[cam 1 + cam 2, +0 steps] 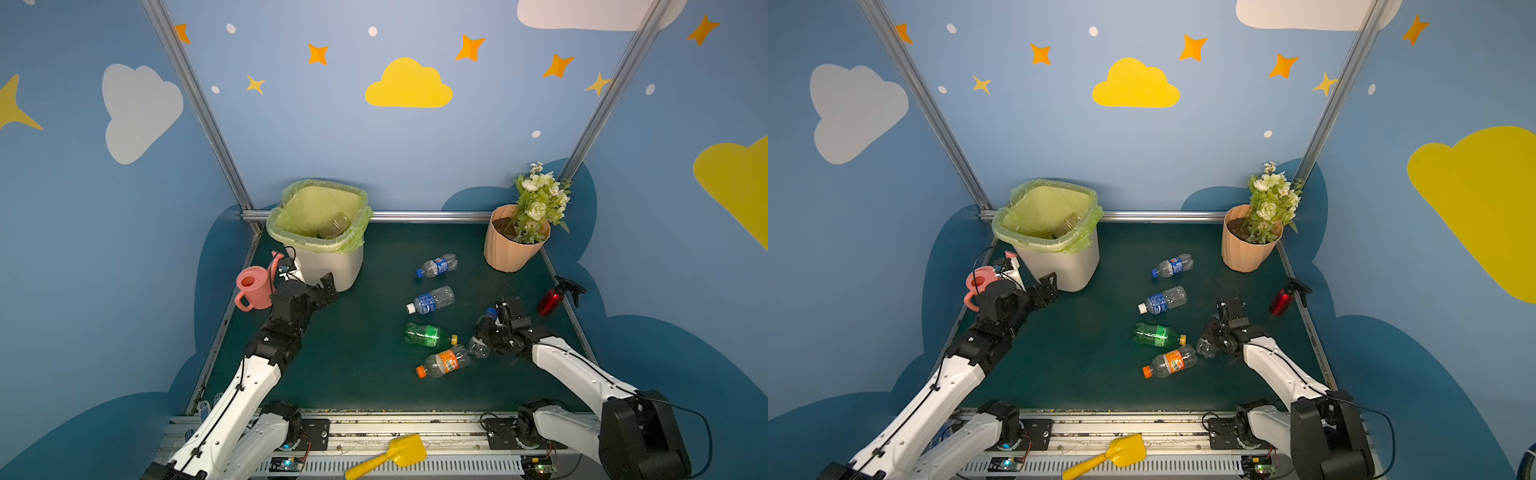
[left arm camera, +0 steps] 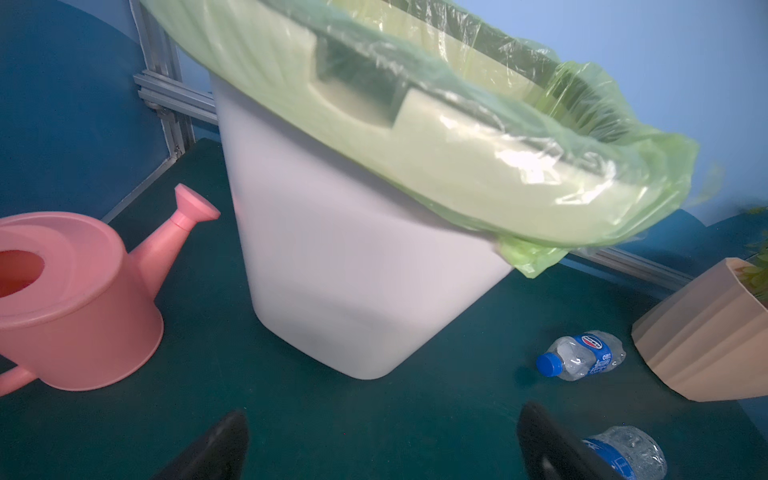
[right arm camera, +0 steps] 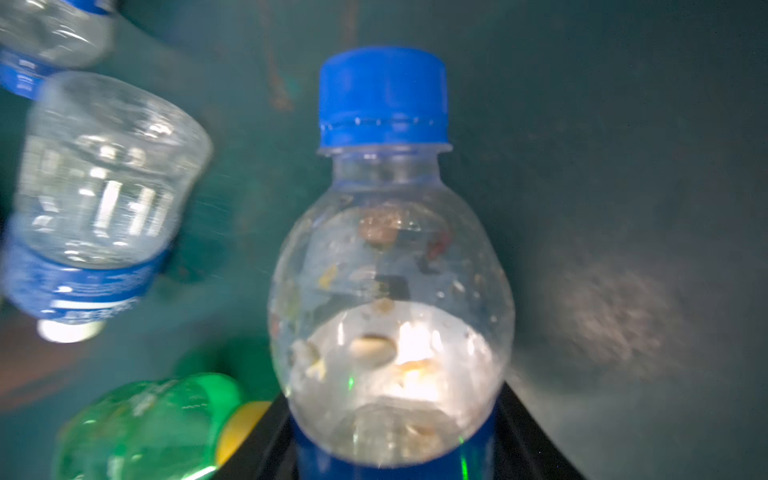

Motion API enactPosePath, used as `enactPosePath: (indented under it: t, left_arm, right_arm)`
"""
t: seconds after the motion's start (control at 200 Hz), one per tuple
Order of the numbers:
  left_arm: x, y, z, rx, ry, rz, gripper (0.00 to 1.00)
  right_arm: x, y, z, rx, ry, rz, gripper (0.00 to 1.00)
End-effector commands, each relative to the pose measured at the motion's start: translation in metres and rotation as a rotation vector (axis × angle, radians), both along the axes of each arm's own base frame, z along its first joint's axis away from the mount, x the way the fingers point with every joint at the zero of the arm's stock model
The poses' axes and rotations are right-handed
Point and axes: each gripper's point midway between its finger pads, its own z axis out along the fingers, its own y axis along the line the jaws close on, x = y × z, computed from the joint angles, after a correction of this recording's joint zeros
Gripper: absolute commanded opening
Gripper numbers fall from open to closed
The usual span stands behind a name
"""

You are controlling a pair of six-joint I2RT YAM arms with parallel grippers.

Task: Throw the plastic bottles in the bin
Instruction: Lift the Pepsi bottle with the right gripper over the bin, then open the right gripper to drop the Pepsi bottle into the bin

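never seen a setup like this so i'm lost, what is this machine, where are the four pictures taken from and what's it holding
This is a robot with two white arms, each ending in a claw. Two pictures look down on the whole green table from above; two come from cameras on the wrists. The left claw is open and empty near the bin, which holds a clear bottle. The right claw is shut on a blue-capped bottle. Loose on the table lie a blue-labelled bottle, a white-capped bottle, a green bottle and an orange-labelled bottle. Around them are a pink watering can, a flowerpot and a red spray bottle.
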Motion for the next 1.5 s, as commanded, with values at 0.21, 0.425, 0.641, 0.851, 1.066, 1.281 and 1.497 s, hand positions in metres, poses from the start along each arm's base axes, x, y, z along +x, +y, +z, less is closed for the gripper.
enactPosePath:
  t: [0.21,0.425,0.641,0.851,1.066,1.281,1.497]
  left_arm:
    - [-0.009,0.014,-0.001,0.016,0.004,0.072,1.0]
    - [-0.013,0.019,0.0,0.015,-0.005,0.094,1.0]
    - [-0.017,0.022,0.0,0.013,-0.003,0.109,1.0]
    - [-0.021,0.027,0.001,0.028,-0.008,0.123,1.0]
    - [-0.025,0.029,0.002,0.038,-0.01,0.124,1.0]
    - [-0.028,0.033,-0.003,0.045,-0.007,0.139,1.0]
    - [-0.028,0.033,-0.006,0.037,0.005,0.134,1.0]
  right_arm:
    - [0.09,0.051,0.115,0.202,-0.374,0.136,0.54]
    - [0.136,0.092,0.2,0.351,-0.578,0.268,0.51]
    - [0.169,0.133,0.308,0.457,-0.845,0.358,0.5]
    - [0.171,0.184,0.389,0.543,-1.022,0.469,0.5]
    - [0.176,0.245,0.414,0.691,-1.048,0.556,0.5]
    - [0.165,0.369,0.394,0.869,-0.813,0.861,0.55]
    - [0.158,0.383,0.398,0.762,-0.786,0.958,0.84]
